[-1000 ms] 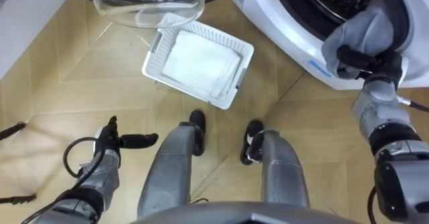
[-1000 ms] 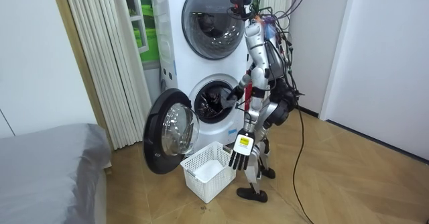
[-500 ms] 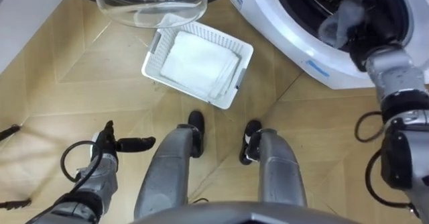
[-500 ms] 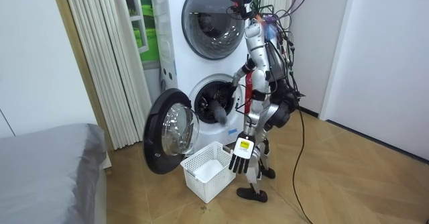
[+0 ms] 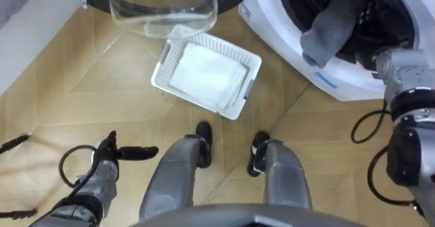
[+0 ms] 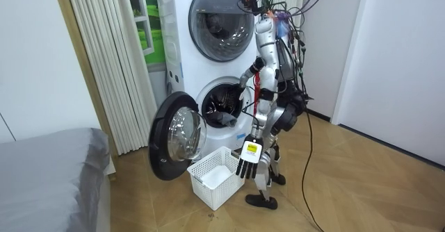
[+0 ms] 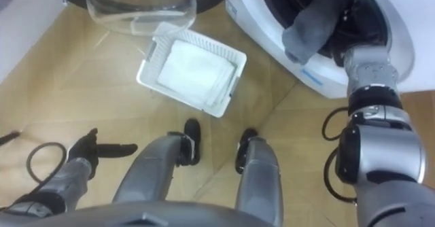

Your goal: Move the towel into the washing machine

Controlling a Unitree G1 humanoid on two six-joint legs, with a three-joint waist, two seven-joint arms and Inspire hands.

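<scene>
**Right hand (image 5: 375,42) in the drum mouth, grey cloth towel (image 5: 329,24) draped over the lip**

Right hand and forearm come in from 3 o'clock of the eye views. They run up into the dark round opening of the white front-loading washing machine (image 5: 272,20) at 1 o'clock. The right hand sits past the wrist in the drum's shadow, so I cannot tell whether its fingers are spread, pressed together or pinching cloth. The grey cloth towel lies just beside it, on its 9 o'clock side — upper part inside the opening, lower end hanging over the pale lip onto the machine's front.

The left hand (image 5: 122,151) shows at 8 o'clock, low beside the robot's leg, with its fingers straight and relaxed, pointing down to the floor.

A white slatted plastic basket (image 5: 224,48) stands on the wood parquet floor (image 5: 88,84) at 12 o'clock from the robot's feet. A folded white cloth (image 5: 207,74) lies flat inside it. The machine's round glass door (image 5: 163,6) stands swung open at 11 o'clock, just beyond the basket.

In the room view the robot stands upright, facing the lower machine — a second machine with a closed round door (image 6: 219,22) is stacked on top. Beige vertical blinds (image 6: 104,65) hang at 9 o'clock and a grey bed (image 6: 49,176) sits at 7 o'clock.
</scene>
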